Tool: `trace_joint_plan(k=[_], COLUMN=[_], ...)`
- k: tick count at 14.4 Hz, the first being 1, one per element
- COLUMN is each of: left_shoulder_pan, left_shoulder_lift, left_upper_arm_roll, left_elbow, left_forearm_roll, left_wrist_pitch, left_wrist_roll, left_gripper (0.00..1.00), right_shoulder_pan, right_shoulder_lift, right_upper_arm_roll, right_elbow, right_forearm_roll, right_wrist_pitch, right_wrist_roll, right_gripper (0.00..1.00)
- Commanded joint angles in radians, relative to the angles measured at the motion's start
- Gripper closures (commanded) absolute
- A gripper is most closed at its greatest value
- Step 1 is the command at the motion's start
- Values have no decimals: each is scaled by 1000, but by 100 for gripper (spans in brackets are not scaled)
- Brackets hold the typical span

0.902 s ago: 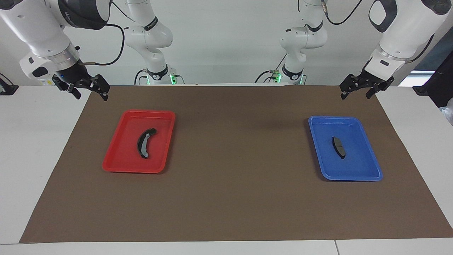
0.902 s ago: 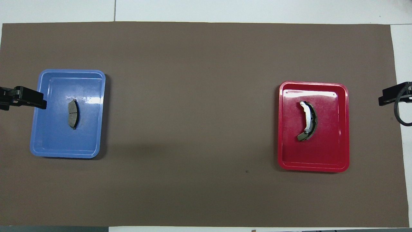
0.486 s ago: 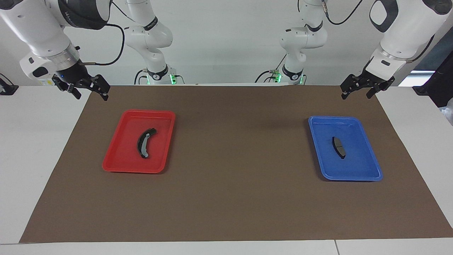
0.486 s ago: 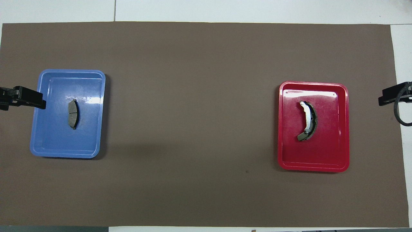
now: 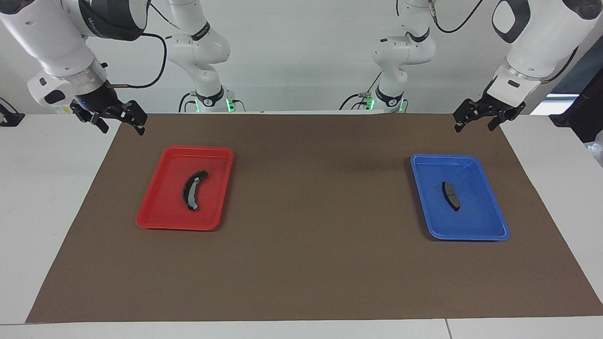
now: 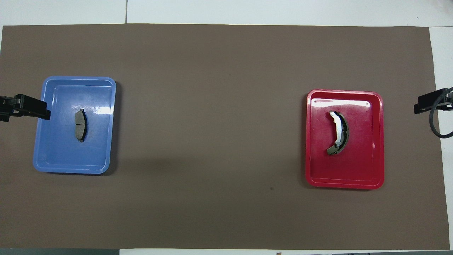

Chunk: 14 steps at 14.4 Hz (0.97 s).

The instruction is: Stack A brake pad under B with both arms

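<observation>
No readable writing is showing; left gripper [image 5: 476, 122] and right gripper [image 5: 118, 124] are hovering with fingers apart, holding nothing.

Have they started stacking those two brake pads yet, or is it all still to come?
Nothing is stacked yet. The short grooved brake pad lies in the blue tray; the long crescent brake pad lies in the red tray. The left gripper and right gripper hang open and empty, up near the mat's corners. Picking up, moving and stacking are all left.
</observation>
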Motion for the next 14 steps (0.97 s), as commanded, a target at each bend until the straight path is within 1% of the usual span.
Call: trace_joint_plan(k=[1,2,4,6,8,9,10,11,12,13,14], left_shoulder_pan=[3,3,5,6,9,31,44,57,70,74,84], left_shoulder_lift=[-13,-11,-17,-33,-22,-14,-10,15,39,79,111], left_upper_arm_roll=[2,2,2,2,4,4,4,4,4,4,4], left_elbow=[-17,-19,-61,-126,-186,-222,-268,-295,-302,-303,-303], left_forearm_roll=[0,0,0,0,0,0,0,0,0,0,0], left_wrist_pitch=[18,45,140,217,300,352,417,464,487,502,521], left_wrist_roll=[1,2,1,8,46,82,121,151,165,166,168], left_gripper=[0,0,0,0,0,0,0,0,0,0,0], right_shoulder_pan=[25,34,56,65,70,77,86,102,128,139,139], right_shoulder_lift=[-78,-89,-77,-31,8,19,28,48,63,69,77], right_upper_arm_roll=[6,6,6,6,8,8,8,8,8,8,8], right_elbow=[-177,-229,-297,-361,-430,-469,-512,-541,-562,-585,-589], right_forearm_roll=[16,16,17,17,19,20,52,84,88,88,89], right_wrist_pitch=[142,199,287,394,506,561,619,687,763,800,802], right_wrist_roll=[-11,-10,-9,-9,-9,-6,-5,-5,-2,1,1], right_gripper=[0,0,0,0,0,0,0,0,0,0,0])
